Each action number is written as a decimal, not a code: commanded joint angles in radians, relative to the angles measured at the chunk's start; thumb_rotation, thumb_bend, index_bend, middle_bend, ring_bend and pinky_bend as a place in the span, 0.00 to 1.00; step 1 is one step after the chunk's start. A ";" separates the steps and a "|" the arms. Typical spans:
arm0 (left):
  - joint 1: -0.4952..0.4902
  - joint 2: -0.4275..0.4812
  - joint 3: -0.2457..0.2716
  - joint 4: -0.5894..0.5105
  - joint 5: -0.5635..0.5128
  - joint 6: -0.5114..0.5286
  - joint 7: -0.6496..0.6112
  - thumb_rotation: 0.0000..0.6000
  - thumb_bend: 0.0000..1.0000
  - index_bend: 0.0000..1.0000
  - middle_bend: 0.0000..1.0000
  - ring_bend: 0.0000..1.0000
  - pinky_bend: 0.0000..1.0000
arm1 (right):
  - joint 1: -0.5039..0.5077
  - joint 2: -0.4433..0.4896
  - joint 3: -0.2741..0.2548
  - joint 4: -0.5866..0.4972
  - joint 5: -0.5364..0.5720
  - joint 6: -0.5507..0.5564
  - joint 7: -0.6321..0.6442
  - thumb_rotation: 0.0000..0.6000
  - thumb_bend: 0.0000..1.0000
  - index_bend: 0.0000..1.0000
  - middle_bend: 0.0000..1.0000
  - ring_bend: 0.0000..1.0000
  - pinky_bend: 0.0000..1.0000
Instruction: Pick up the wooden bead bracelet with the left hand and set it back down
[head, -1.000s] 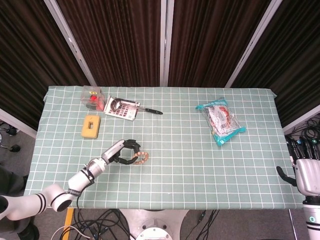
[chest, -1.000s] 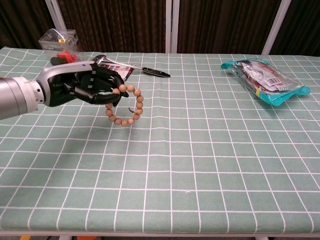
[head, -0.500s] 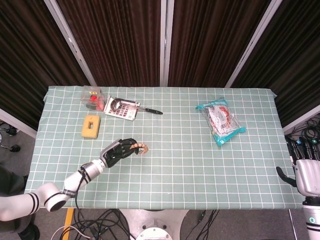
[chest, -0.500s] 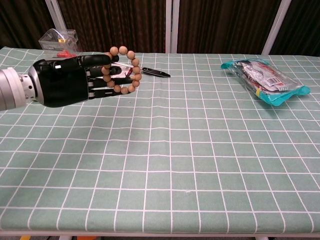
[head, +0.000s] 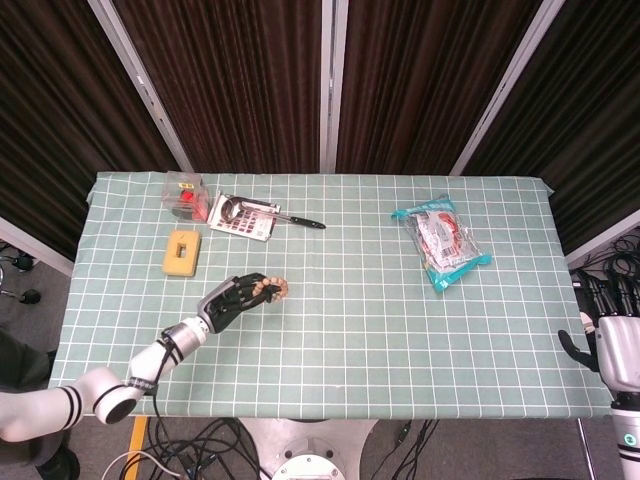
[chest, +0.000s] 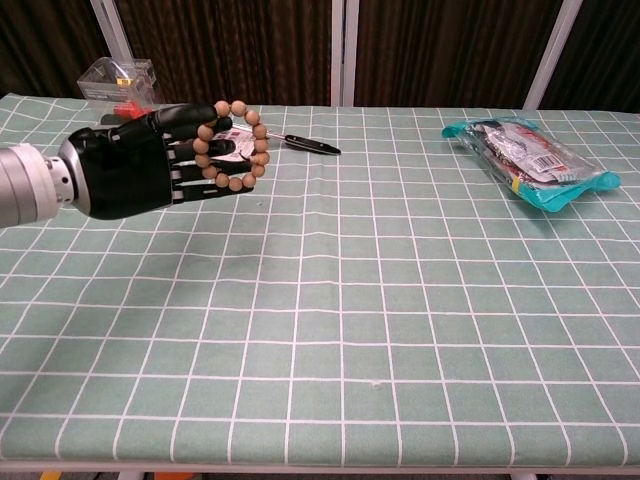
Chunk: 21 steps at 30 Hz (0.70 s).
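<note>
The wooden bead bracelet (chest: 232, 146) is a loop of light brown beads, raised clear of the green checked tablecloth. My left hand (chest: 150, 170) holds it, with the loop hanging around the fingertips and the thumb on its top. In the head view the same hand (head: 232, 301) is over the left middle of the table, and the bracelet (head: 272, 289) shows at the fingertips. My right hand (head: 612, 352) hangs beyond the table's right edge, fingers spread and holding nothing.
At the back left stand a clear plastic box (head: 184, 194), a calculator-like item (head: 243, 216), a black-handled tool (head: 300, 221) and a yellow block (head: 181, 251). A teal snack packet (head: 441, 240) lies at the right back.
The left hand has lifted the bracelet off the cloth and turned so the loop stands upright at its fingertips; in the last half second it drifted slightly left. The right hand barely moved.
</note>
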 joint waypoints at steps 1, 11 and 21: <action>0.000 0.031 -0.041 -0.063 -0.123 -0.088 0.102 1.00 0.26 0.48 0.56 0.23 0.12 | 0.000 0.015 0.005 -0.009 -0.007 0.008 -0.007 1.00 0.15 0.07 0.16 0.00 0.00; 0.033 0.026 -0.092 -0.081 -0.195 -0.125 0.243 1.00 0.32 0.51 0.61 0.25 0.12 | 0.006 0.026 0.007 -0.016 -0.016 0.007 -0.006 1.00 0.15 0.08 0.16 0.00 0.00; 0.075 0.007 -0.133 -0.103 -0.230 -0.115 0.390 0.99 0.38 0.56 0.64 0.27 0.12 | 0.005 0.025 0.006 -0.014 -0.018 0.011 -0.004 1.00 0.15 0.08 0.16 0.00 0.00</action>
